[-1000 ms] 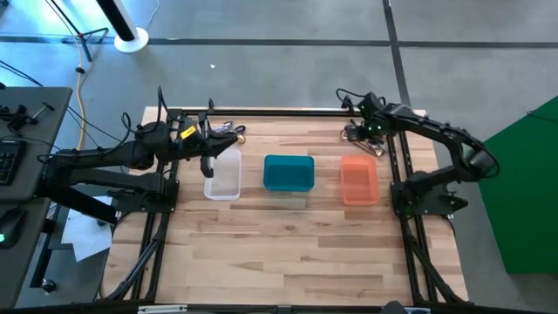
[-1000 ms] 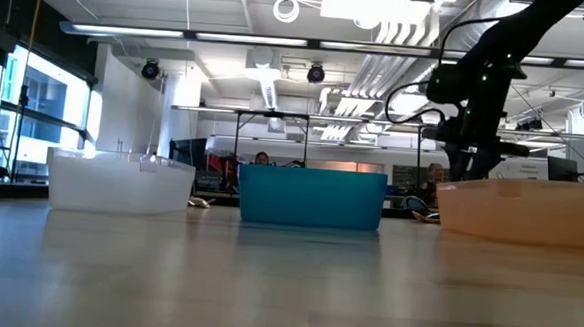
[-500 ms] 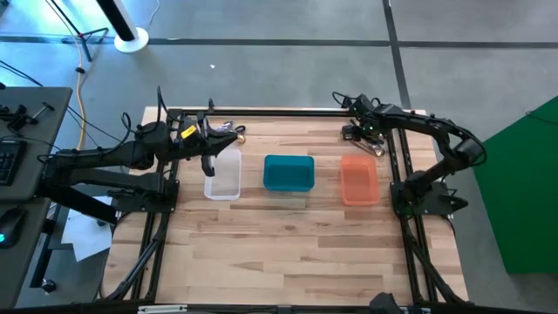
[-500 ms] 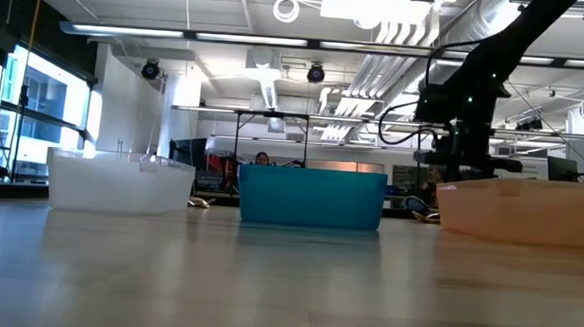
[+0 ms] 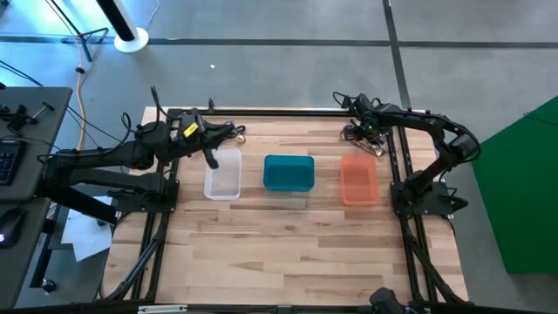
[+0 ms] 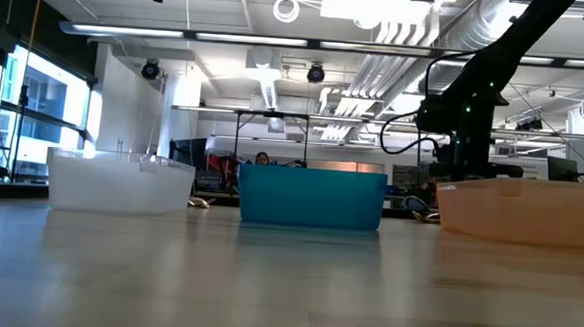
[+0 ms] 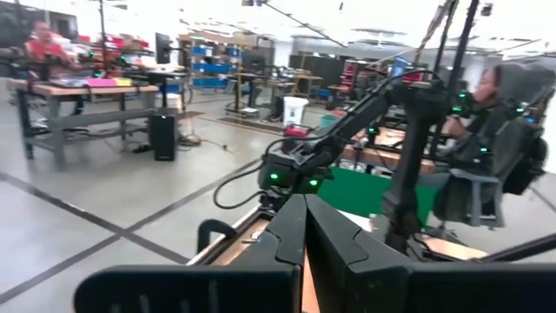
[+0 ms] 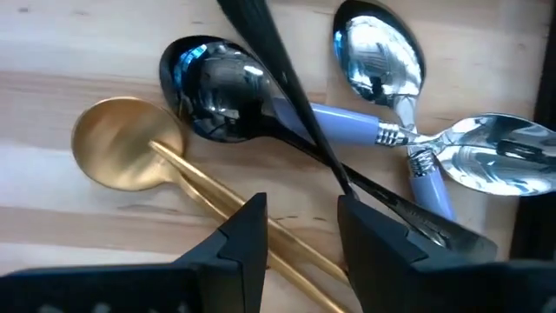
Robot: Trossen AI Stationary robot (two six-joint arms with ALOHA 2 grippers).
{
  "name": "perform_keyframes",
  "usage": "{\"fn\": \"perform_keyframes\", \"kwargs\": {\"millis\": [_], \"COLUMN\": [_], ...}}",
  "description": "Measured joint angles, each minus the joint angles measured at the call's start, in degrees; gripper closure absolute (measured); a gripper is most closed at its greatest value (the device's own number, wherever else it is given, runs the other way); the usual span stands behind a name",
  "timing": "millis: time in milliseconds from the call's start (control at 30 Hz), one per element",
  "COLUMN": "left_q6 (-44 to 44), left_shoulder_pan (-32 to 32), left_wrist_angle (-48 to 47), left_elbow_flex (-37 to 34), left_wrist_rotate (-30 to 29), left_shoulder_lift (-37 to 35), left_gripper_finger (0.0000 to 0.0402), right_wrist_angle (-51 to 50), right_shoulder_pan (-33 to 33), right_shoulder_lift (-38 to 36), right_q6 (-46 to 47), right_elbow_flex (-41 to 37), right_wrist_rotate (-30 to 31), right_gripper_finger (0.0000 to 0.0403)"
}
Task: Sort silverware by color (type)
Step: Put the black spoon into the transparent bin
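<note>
A small pile of silverware (image 5: 373, 145) lies on the wooden table at the far right. The right wrist view shows a gold spoon (image 8: 130, 143), a black spoon (image 8: 213, 87) and two silver spoons with blue handles (image 8: 378, 56). They lie crossed over one another. My right gripper (image 8: 302, 213) hovers open just above them, pointing steeply down. Its fingers stand on either side of the gold handles. My left gripper (image 7: 304, 228) is shut and empty. It is held level, high over the far end of the clear bin (image 5: 222, 174).
A clear bin, a teal bin (image 5: 289, 173) and an orange bin (image 5: 358, 180) stand in a row across the table's far half. More silverware (image 5: 230, 131) lies at the far left, by the left arm. People sit at benches beyond the table.
My right gripper has come down toward the silverware pile at the far right and tipped more steeply, its fingers staying open. My left gripper has turned a little at the wrist without leaving its place.
</note>
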Motion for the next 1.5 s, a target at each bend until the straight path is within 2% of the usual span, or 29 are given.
{"fn": "perform_keyframes", "kwargs": {"millis": [267,400,1067,1500], "left_q6": [2.0,2.3,2.3,2.3], "left_shoulder_pan": [0.0,0.0,0.0,0.0], "left_wrist_angle": [0.7,0.7,0.6,0.6], "left_elbow_flex": [0.0,0.0,0.0,0.0], "left_wrist_rotate": [-1.3,-1.0,1.0,1.0], "left_shoulder_lift": [0.0,0.0,0.0,0.0], "left_gripper_finger": [0.0402,0.0402,0.0402,0.0401], "right_wrist_angle": [0.2,0.5,-0.4,1.5], "right_shoulder_pan": [0.1,0.1,0.1,0.1], "right_shoulder_lift": [0.0,0.0,0.4,0.4], "right_q6": [10.3,12.5,11.1,15.5], "right_elbow_flex": [0.0,0.0,0.0,0.0], "right_wrist_rotate": [6.9,5.7,4.6,5.3], "right_gripper_finger": [0.0277,0.0277,0.0277,0.0277]}}
